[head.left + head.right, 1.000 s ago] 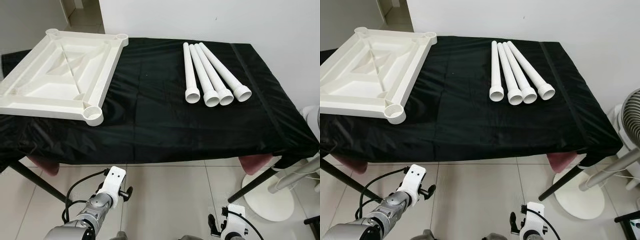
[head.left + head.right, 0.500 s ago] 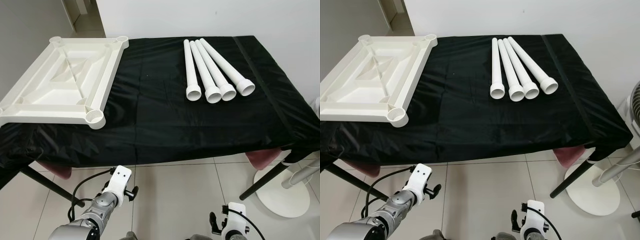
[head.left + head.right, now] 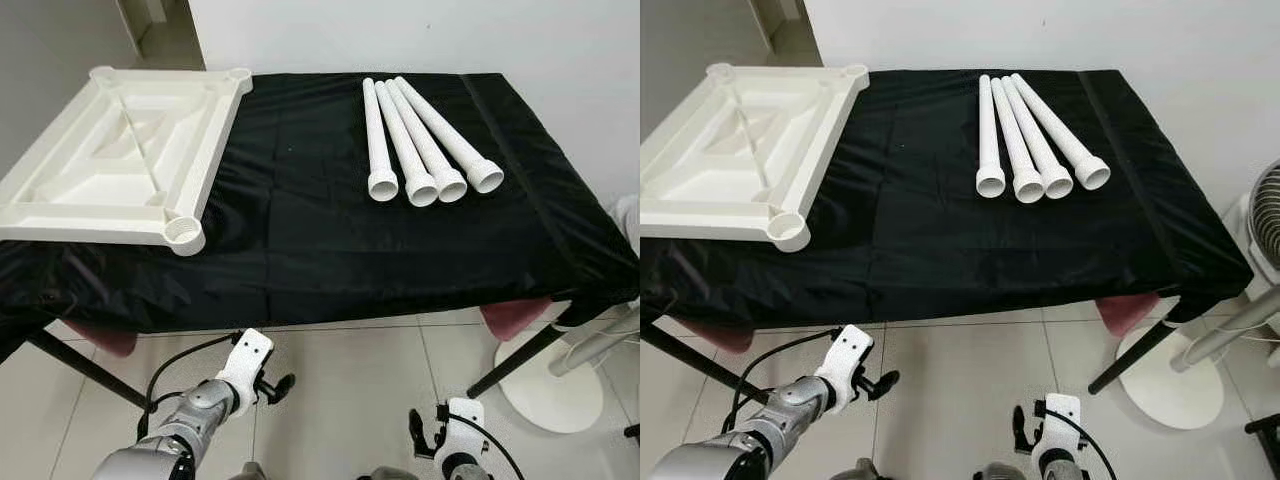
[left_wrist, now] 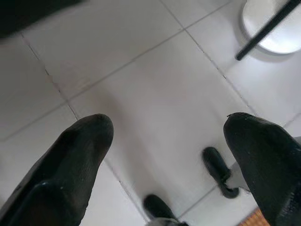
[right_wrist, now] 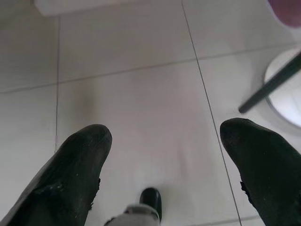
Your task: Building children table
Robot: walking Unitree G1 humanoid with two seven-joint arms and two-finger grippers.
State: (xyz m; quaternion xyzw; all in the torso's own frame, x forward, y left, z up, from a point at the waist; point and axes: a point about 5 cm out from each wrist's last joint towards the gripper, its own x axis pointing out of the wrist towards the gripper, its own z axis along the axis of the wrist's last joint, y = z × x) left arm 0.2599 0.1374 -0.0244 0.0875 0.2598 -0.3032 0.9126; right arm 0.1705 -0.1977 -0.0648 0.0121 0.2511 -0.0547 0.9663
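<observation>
Bare cloth (image 3: 300,200) between tabletop (image 3: 120,155) and legs (image 3: 425,140).

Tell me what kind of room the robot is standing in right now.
Probably a room in a home, set up as an assembly spot: pale tiled floor, plain white wall, and a table under a black cloth holding an upturned white tabletop and four white legs.

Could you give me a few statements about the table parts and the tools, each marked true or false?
1. Four white legs lie side by side on the black cloth. True.
2. The tabletop already has a leg fitted. False: its corner sockets are empty.
3. The left tool is open over the floor tiles. True.
4. The right tool holds a leg. False: it is open and holds nothing.
</observation>
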